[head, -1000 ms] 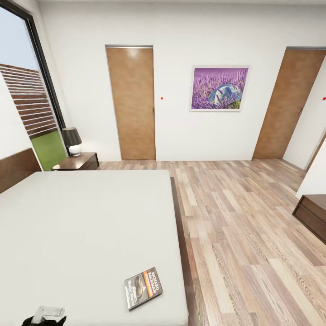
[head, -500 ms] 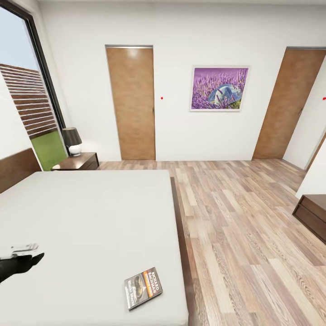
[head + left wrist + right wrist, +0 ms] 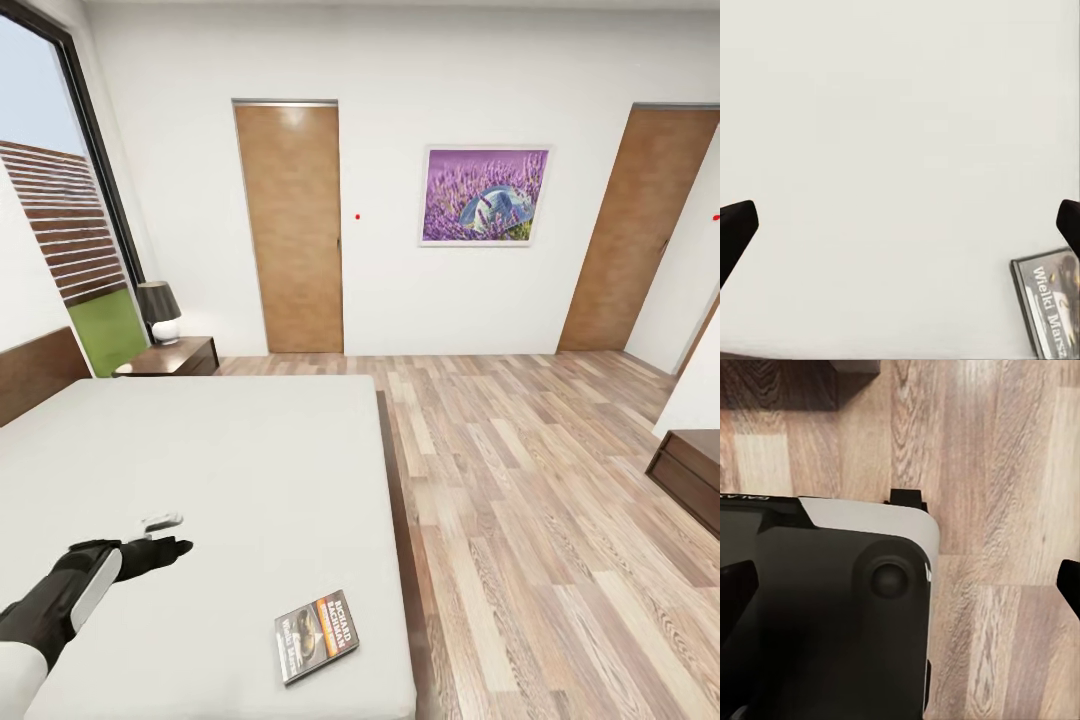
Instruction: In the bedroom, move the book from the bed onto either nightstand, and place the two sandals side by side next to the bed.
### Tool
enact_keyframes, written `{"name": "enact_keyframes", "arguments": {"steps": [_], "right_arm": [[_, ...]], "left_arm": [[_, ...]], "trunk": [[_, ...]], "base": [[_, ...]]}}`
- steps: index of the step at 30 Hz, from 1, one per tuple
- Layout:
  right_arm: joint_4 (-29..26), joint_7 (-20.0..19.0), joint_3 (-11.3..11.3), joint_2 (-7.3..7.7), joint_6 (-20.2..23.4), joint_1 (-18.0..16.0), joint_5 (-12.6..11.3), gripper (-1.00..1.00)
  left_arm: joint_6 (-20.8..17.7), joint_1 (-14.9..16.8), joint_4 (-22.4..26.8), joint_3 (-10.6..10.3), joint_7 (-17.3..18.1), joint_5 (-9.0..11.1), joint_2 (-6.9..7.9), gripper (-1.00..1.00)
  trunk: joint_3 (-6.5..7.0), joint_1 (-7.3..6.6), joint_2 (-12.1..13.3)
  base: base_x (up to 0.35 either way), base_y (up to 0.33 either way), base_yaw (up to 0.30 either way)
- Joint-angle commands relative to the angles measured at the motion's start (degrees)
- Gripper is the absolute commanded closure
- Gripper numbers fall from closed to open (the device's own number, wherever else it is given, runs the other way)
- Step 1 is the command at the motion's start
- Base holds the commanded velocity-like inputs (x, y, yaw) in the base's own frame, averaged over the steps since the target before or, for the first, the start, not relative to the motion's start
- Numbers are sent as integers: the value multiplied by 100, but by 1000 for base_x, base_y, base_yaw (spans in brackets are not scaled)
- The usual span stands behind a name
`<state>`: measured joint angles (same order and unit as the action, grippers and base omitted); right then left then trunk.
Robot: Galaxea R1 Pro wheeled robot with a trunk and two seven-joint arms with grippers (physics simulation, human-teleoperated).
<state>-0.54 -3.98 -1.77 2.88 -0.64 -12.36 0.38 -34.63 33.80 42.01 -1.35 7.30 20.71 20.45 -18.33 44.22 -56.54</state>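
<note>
1. Head view: the left claw (image 3: 165,535) sits at the lower left of the frame, over the light-grey mattress of the bed (image 3: 200,460), its arm entering from the bottom left corner.
2. Left wrist view: both black fingertips (image 3: 736,229) stand at opposite frame edges, so the left claw is spread wide and holds nothing.
3. The book (image 3: 316,634) lies flat on the mattress at lower centre of the head view, near the bed's right edge and apart from the left claw. Its corner also shows at the lower right of the left wrist view (image 3: 1048,304).
4. One nightstand (image 3: 172,357) stands at middle left of the head view, beside the headboard, carrying a lamp (image 3: 159,310).
5. Right wrist view: black fingertips (image 3: 1069,583) at both frame edges show the right claw wide apart, empty, above the robot's base (image 3: 832,615) and the wood-plank floor (image 3: 1012,472).
6. Two brown doors (image 3: 291,228) and a purple picture (image 3: 486,195) occupy the far wall.
</note>
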Motion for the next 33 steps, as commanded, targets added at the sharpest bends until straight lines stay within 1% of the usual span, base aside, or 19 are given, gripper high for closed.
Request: {"name": "enact_keyframes", "arguments": {"steps": [1, 5, 6, 7, 8, 10, 11, 12, 13, 15, 18, 23, 26, 29, 33], "right_arm": [[1, -16, -16, 2, -7, -3, 4, -100], [8, -16, -22, 13, -7, -3, 5, -100], [23, -16, -23, 27, -7, -3, 5, -100], [31, -16, -25, 30, -7, -3, 5, -100], [31, -16, -25, 30, -7, -3, 5, -100], [44, -16, -28, 37, -7, -3, 7, -100], [54, -16, -30, 44, -7, -3, 8, -100], [59, -16, -31, 46, -7, -3, 10, -100], [59, -16, -31, 46, -7, -3, 10, -100], [65, -16, -32, 49, -7, -3, 8, -100], [68, -16, -33, 52, -7, -3, 7, -100], [70, -16, -34, 53, -7, -3, 6, -100], [72, -16, -34, 54, -7, -3, 6, -100], [76, -16, -34, 54, -7, -3, 6, -100], [79, -16, -34, 55, -10, -3, 6, -100]], "left_arm": [[-21, 9, -2, -16, 1, 11, 4, -100], [34, 452, -476, -176, -1, 3, -185, -100], [53, 606, -614, -216, -4, -3, -299, -100], [71, 663, -679, -230, -11, -6, -361, -100], [71, 663, -679, -230, -11, -6, -361, -100], [123, 754, -832, -252, -18, -7, -494, -100], [175, 834, -987, -266, -26, 1, -619, -100], [197, 874, -1060, -265, -30, 7, -671, -100], [197, 874, -1060, -265, -30, 7, -671, -100], [229, 942, -1197, -262, -35, 20, -744, -100], [252, 1014, -1360, -252, -35, 45, -808, -100], [253, 1068, -1482, -229, -30, 95, -854, -100], [254, 1101, -1596, -219, -29, 220, -888, -100], [268, 1119, -1712, -224, -38, 375, -961, -100], [283, 1137, -1823, -230, -57, 478, -1027, -100]], "trunk": [[-7, 0, -5], [-7, 0, -5], [-7, 0, -5], [-7, 0, -5], [-7, 0, -5], [-7, 0, -5], [-7, 0, -5], [-7, 0, -5], [-7, 0, -5], [-7, 0, -5], [-7, 0, -5], [-7, 0, -5], [-7, 0, -5], [-7, 0, -5], [-7, 0, -5]], "base": [[0, 0, 0], [0, 0, 0], [0, 0, 0], [0, 0, 0], [0, 0, 0], [0, 0, 0], [0, 0, 0], [0, 0, 0], [0, 0, 0], [0, 0, 0], [0, 0, 0], [0, 0, 0], [0, 0, 0], [0, 0, 0], [0, 0, 0]]}}
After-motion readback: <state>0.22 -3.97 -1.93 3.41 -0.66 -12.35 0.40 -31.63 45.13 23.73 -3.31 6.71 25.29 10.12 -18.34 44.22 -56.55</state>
